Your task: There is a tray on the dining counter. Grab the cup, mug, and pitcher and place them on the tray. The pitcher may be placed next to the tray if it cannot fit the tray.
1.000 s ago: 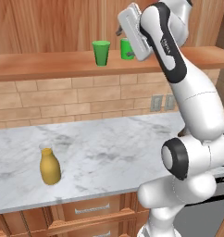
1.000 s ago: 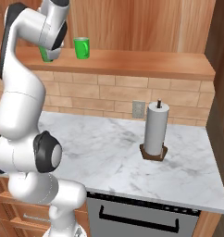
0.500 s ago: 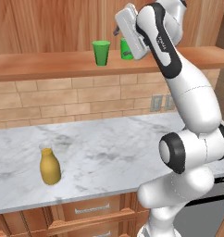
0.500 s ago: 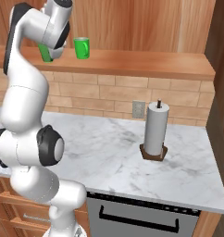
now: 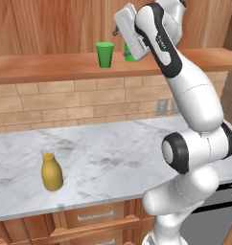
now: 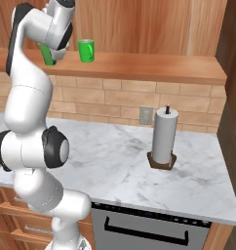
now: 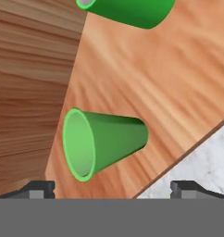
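The cup [image 7: 104, 142] stands on the wooden shelf [image 5: 51, 64], the mug [image 6: 86, 50] just beside it, and the pitcher [image 5: 52, 171] waits down on the marble table [image 5: 118, 162]. The arm has swung its hand in closer to the shelf, fingers [image 7: 37, 187] spread wide and empty still short of the cup. Looks like the cup goes first; nothing is grasped yet.

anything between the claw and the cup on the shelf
Nothing: in the hand view the open claw faces the cup with bare wooden shelf between.
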